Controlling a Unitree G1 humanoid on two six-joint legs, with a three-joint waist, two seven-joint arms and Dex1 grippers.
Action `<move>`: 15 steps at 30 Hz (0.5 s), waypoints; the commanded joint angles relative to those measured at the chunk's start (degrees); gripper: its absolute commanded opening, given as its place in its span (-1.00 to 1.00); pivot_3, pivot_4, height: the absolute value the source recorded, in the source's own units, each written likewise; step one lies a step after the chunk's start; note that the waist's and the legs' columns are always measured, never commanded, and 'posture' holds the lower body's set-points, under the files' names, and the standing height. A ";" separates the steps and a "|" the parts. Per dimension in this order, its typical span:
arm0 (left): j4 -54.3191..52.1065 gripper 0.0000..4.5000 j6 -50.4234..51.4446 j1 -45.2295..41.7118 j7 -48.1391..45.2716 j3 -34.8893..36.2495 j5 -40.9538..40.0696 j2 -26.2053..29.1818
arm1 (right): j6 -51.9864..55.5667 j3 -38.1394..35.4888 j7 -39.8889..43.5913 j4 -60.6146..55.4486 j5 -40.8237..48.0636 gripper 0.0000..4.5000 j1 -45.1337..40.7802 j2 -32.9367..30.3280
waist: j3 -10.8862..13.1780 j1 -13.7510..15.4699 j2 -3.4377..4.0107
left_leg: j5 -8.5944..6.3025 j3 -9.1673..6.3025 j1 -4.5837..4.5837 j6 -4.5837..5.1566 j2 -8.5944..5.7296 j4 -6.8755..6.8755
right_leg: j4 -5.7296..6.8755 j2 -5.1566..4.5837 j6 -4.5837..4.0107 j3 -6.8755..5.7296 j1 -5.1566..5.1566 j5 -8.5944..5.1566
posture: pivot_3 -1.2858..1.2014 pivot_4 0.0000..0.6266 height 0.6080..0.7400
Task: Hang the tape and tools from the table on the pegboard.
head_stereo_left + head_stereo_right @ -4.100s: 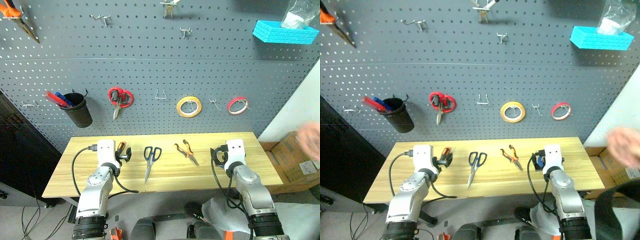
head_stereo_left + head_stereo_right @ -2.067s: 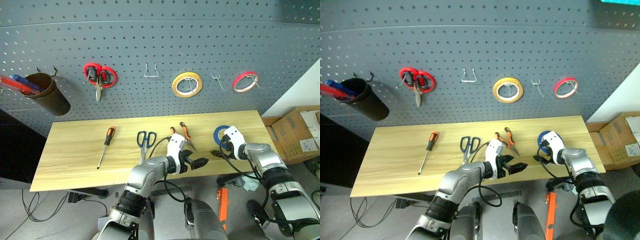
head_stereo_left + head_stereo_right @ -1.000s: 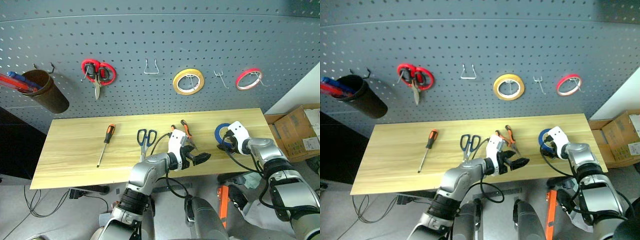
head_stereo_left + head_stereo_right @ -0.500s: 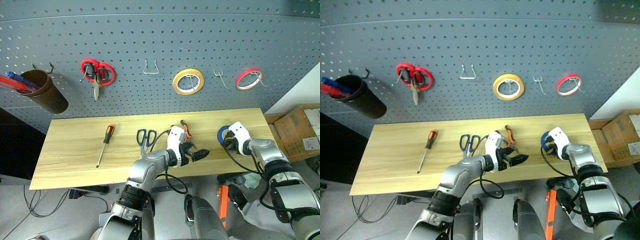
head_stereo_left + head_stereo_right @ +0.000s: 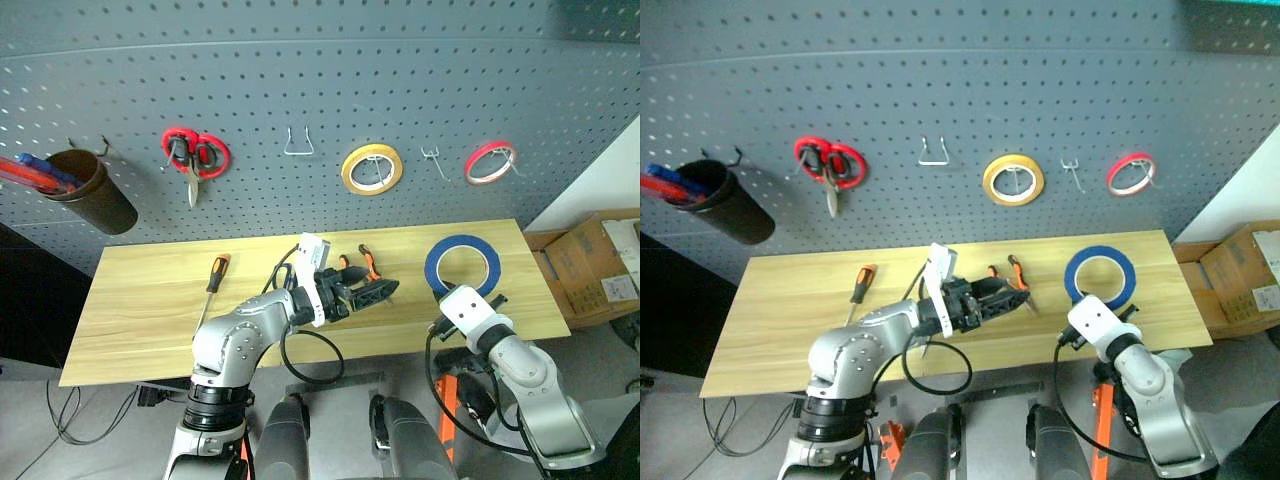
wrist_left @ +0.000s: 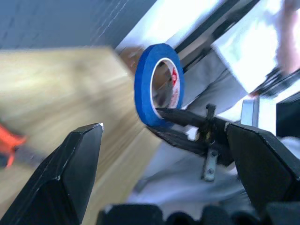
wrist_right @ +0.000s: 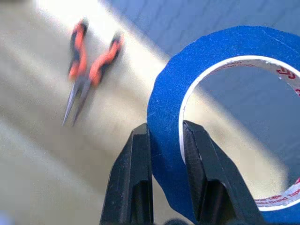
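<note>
1. The right gripper (image 7: 166,178) was clamped on the rim of the blue tape (image 5: 462,267), one finger inside the ring and one outside, holding the roll upright above the right end of the table (image 5: 140,310).
2. The left gripper (image 5: 375,291) stood spread wide with nothing between its fingers, hovering over the middle of the table and pointing toward the tape.
3. The pliers (image 7: 86,63) lay flat on the table just behind the left gripper, and the scissors (image 5: 283,272) lay partly hidden behind the left arm.
4. The screwdriver (image 5: 212,282) lay further left on the table, well apart from both grippers.
5. On the pegboard (image 5: 320,110) hung a yellow tape roll (image 5: 372,168), a red tape roll (image 5: 489,161), red scissors (image 5: 195,155) and a dark cup (image 5: 95,195), with a bare hook (image 5: 432,158) between the two rolls.
6. Half a second before, the tape was flat on the table at the right gripper; now it was lifted clear. The left gripper had also risen and shifted left.
</note>
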 commanded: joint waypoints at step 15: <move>6.54 1.00 -6.11 -9.14 2.62 4.87 -2.94 2.16 | -26.70 -1.29 -1.75 37.47 5.45 -0.76 -27.60 -3.20 | -3.27 -0.79 -0.55 | 0.11 -0.20 0.35 0.18 -0.21 0.17 | -0.13 0.01 -0.19 0.09 0.75 0.24 | 0.08 -0.80 1.00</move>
